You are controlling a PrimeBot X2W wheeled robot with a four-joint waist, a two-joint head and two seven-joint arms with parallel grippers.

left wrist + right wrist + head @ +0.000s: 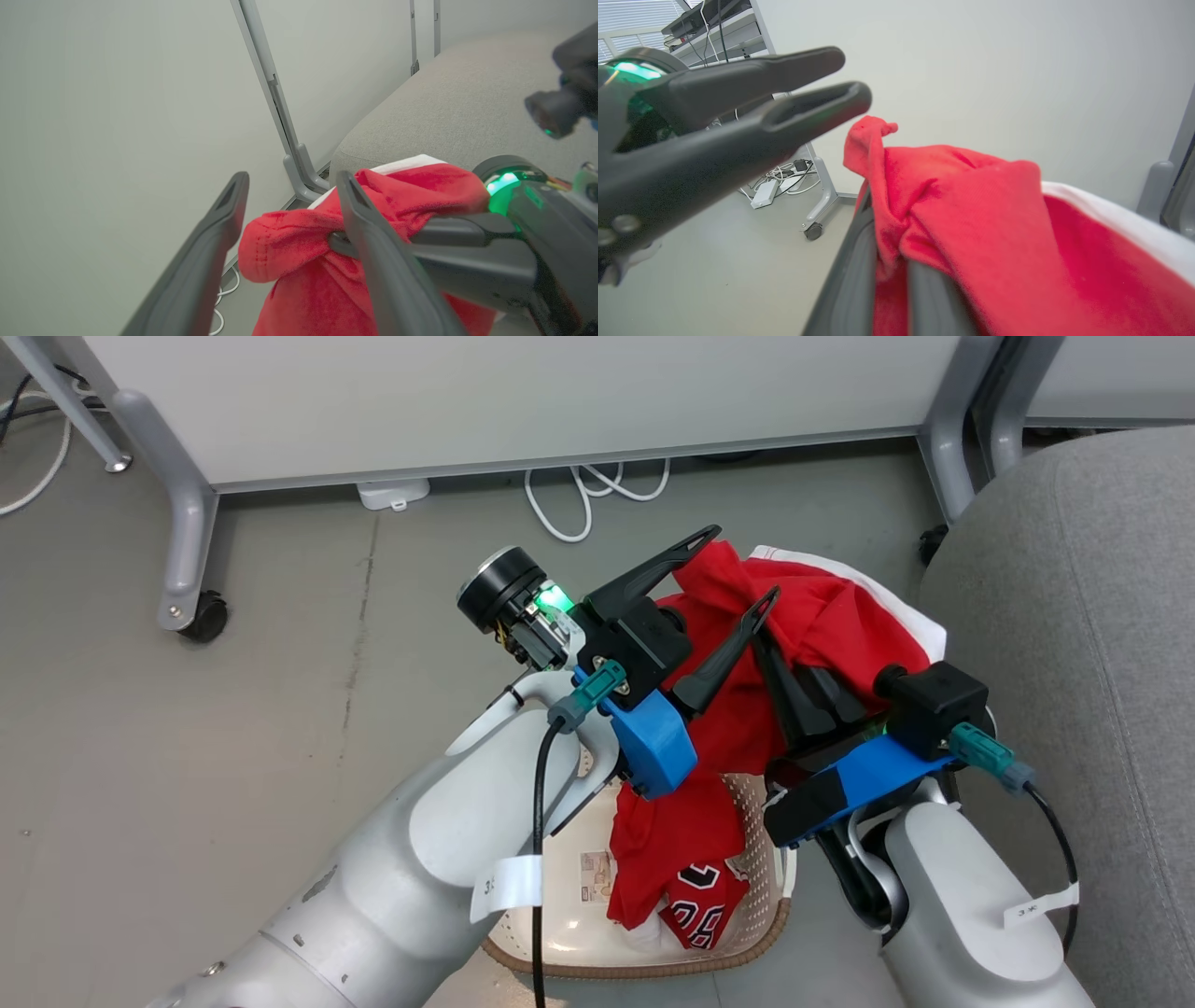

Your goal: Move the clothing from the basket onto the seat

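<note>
Red clothing [822,616] hangs from the right gripper [786,683], whose fingers are pinched on a fold, raised above the basket [644,963] and near the left edge of the seat [1074,616]; its lower part trails inside the basket. The left gripper [742,565] stands alongside with fingers spread, holding nothing. Risk: carried right, the trailing tail may drag on the basket's edge and tip it, or pull from the pinch and drop back

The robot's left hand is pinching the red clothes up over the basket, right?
Not quite: it is the right gripper that pinches the red clothes up over the basket. The right wrist view shows the cloth squeezed between its fingers. The left gripper is open beside them.
</note>
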